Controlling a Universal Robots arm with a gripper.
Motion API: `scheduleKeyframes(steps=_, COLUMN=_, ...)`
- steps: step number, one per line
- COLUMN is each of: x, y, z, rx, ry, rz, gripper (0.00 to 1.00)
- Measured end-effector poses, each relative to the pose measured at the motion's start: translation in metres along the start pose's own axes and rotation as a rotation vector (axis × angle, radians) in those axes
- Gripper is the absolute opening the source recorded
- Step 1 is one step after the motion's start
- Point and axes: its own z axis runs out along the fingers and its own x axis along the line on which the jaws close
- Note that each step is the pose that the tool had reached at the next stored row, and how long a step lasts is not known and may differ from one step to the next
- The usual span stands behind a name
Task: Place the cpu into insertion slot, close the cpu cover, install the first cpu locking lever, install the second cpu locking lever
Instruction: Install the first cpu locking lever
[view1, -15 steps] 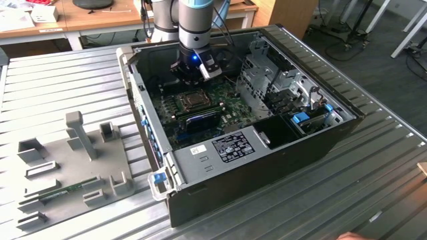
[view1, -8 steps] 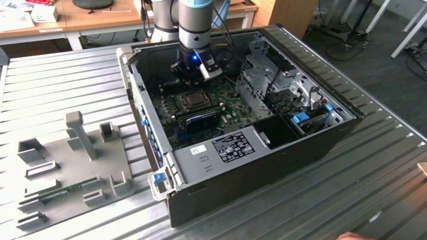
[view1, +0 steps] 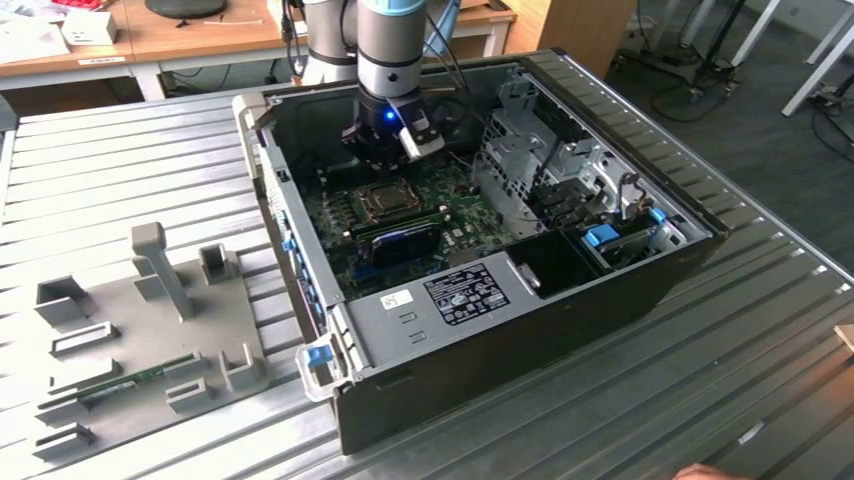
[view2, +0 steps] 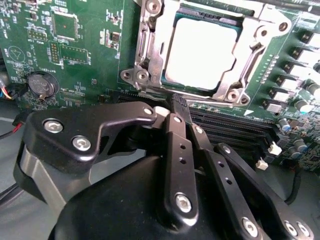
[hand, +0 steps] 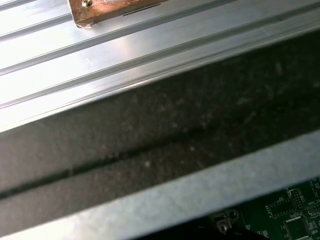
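Note:
The cpu (view2: 200, 55), with a pale silver top, lies flat in the insertion slot (view2: 141, 76) on the green board. The cpu cover (view2: 151, 47), a silver frame with a square window, lies down over it. My gripper (view2: 180, 106) is shut, its black fingers (view2: 176, 145) pressed together with nothing seen between them. Their tips sit right at the socket's edge nearest the memory slots. In the exterior view the gripper (view1: 390, 150) hangs inside the open computer case just behind the insertion slot (view1: 380, 200).
Long black memory slots (view2: 235, 127) run beside the socket. A coin battery (view2: 41, 85) sits on the board. A drive cage (view1: 561, 170) and the case walls (view1: 280, 200) box the arm in. A grey fixture plate (view1: 147, 330) lies at the exterior view's left.

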Motion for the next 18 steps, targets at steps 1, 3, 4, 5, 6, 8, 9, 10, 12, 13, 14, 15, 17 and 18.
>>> scheduleKeyframes(steps=1, x=0.0000, y=0.0000, z=0.0001, rx=0.0013, ry=-0.0004, rz=0.000, gripper=0.10)
scheduleKeyframes(steps=3, x=0.0000, y=0.0000, z=0.0001, rx=0.0036, ry=-0.0012, rz=0.000, gripper=0.10)
scheduleKeyframes(steps=4, x=0.0001, y=0.0000, z=0.0002, rx=0.0047, ry=-0.0016, rz=0.000, gripper=0.10)
scheduleKeyframes(steps=5, x=0.0001, y=-0.0001, z=0.0002, rx=0.0052, ry=-0.0017, rz=0.000, gripper=0.10)
scheduleKeyframes(steps=6, x=0.0001, y=-0.0001, z=0.0002, rx=0.0053, ry=-0.0018, rz=0.000, gripper=0.10)
scheduleKeyframes(steps=8, x=0.0001, y=-0.0001, z=0.0002, rx=0.0053, ry=-0.0018, rz=0.000, gripper=0.10)
scheduleKeyframes(steps=9, x=0.0001, y=0.0000, z=0.0002, rx=0.0053, ry=-0.0018, rz=0.000, gripper=0.10)
scheduleKeyframes(steps=10, x=0.0001, y=0.0000, z=0.0002, rx=0.0054, ry=-0.0018, rz=0.000, gripper=0.10)
scheduleKeyframes(steps=12, x=0.0003, y=0.0006, z=0.0000, rx=0.0054, ry=-0.0019, rz=0.000, gripper=0.10)
scheduleKeyframes(steps=13, x=0.0005, y=0.0013, z=-0.0003, rx=0.0053, ry=-0.0019, rz=0.000, gripper=0.10)
scheduleKeyframes(steps=14, x=0.0007, y=0.0020, z=-0.0006, rx=0.0054, ry=-0.0019, rz=0.000, gripper=0.10)
scheduleKeyframes(steps=15, x=0.0010, y=0.0027, z=-0.0008, rx=0.0054, ry=-0.0019, rz=0.000, gripper=0.10)
scheduleKeyframes(steps=17, x=0.0015, y=0.0043, z=-0.0009, rx=0.0055, ry=-0.0018, rz=0.000, gripper=0.10)
scheduleKeyframes(steps=18, x=0.0017, y=0.0049, z=-0.0008, rx=0.0055, ry=-0.0019, rz=0.000, gripper=0.10)
